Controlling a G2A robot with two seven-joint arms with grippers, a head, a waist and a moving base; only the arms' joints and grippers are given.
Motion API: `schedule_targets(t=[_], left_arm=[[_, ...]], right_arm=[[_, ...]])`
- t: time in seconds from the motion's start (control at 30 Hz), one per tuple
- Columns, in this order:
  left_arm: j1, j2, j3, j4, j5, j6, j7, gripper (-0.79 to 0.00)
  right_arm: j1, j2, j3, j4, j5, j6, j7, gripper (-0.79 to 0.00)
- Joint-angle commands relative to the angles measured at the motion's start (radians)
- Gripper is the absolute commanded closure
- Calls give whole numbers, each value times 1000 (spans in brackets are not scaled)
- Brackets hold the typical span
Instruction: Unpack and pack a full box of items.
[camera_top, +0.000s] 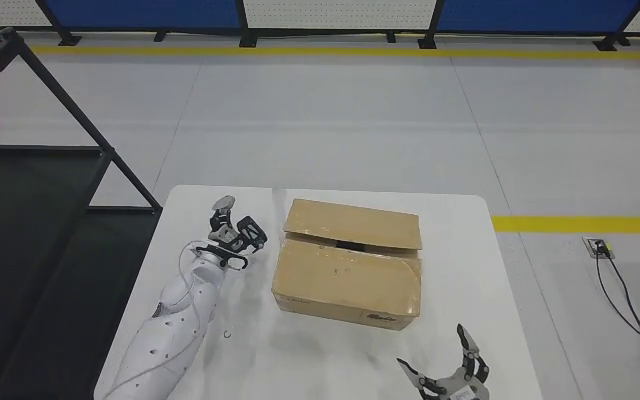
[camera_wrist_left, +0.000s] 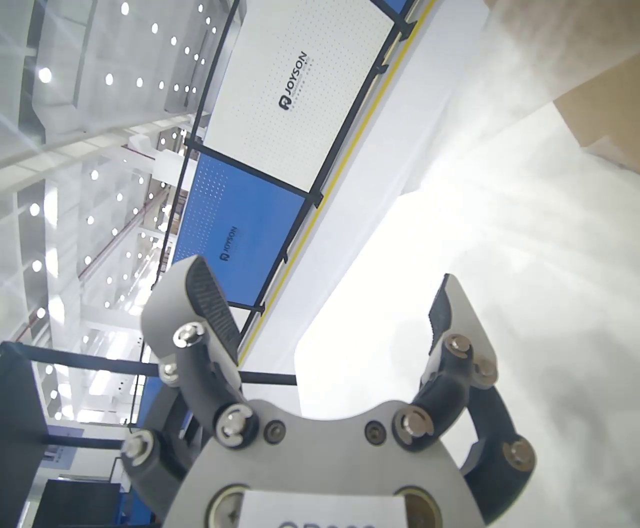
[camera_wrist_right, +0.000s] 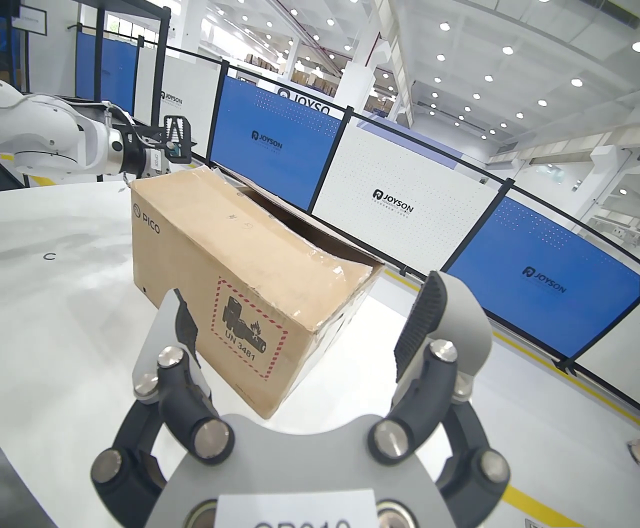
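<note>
While the box sits flaps down in the middle of the table, long axis running side to side, I see my left gripper, spread wide, just beside its left end, nearer than my right gripper, also wide, off its near corner.

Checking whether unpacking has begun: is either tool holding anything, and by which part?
Nothing is held. The left tool and the right tool are both open and empty, and the box lies apart from both.

White segmented left arm; left end effector, right end effector: silver plates, black links, ribbed black pads, round screws.
</note>
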Motion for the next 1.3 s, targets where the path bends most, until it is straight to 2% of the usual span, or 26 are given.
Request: schedule_targets(t=[0.0,0.3,0.67,0.93,1.27], left_arm=[[-42,-16,35,64,0,13,25,-785],[-164,-75,107,249,-85,17,119,-785],[-245,-130,149,396,-179,9,211,-785],[-283,-149,138,457,-247,27,258,-785],[-274,-146,93,472,-316,116,303,-785]], right_arm=[[-11,0,2,-8,-2,10,3,-785],[-57,-2,-2,-45,-25,55,17,-785],[-96,-5,-14,-66,-41,103,21,-785],[-103,-6,-18,-74,-52,112,27,-785],[-93,-6,-18,-62,-45,102,15,-785]])
